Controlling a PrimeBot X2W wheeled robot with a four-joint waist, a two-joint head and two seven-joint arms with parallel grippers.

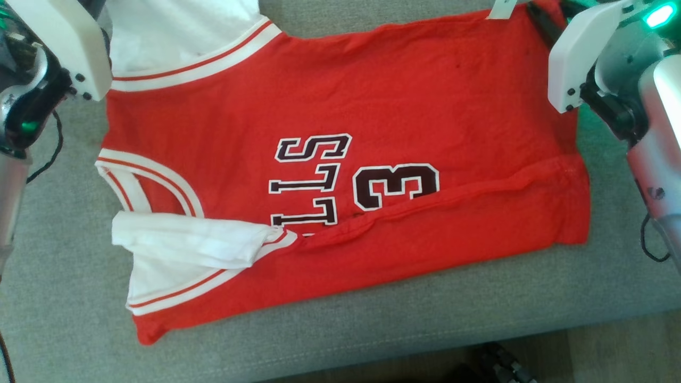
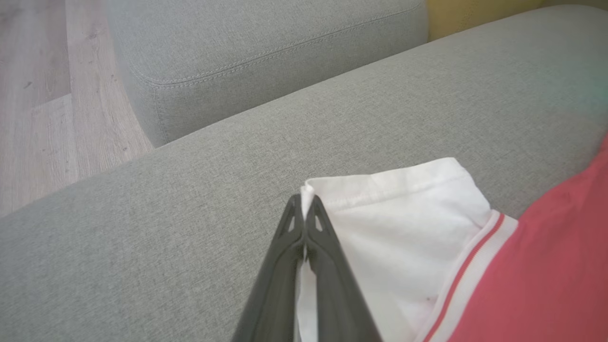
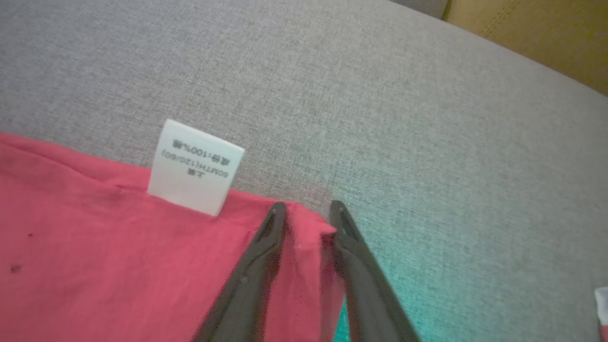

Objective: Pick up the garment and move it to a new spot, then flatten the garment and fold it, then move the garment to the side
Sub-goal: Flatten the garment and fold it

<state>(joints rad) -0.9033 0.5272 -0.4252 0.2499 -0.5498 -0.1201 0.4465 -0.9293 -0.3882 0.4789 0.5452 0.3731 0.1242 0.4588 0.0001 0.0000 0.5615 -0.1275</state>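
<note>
Red jersey [image 1: 372, 96] crosswise, hem [image 1: 582, 202] rightward; left fingers [image 2: 280, 275] tight on sleeve [image 2: 403, 213], right fingers [image 3: 251, 275] half-parted astride corner [image 3: 306, 232]

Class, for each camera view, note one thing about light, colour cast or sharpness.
Head view: a green lamp on the right arm glares. Right wrist view: teal cast on the sofa beside the right claw; label print soft. Left wrist view: even light; left claw base blurred.
</note>
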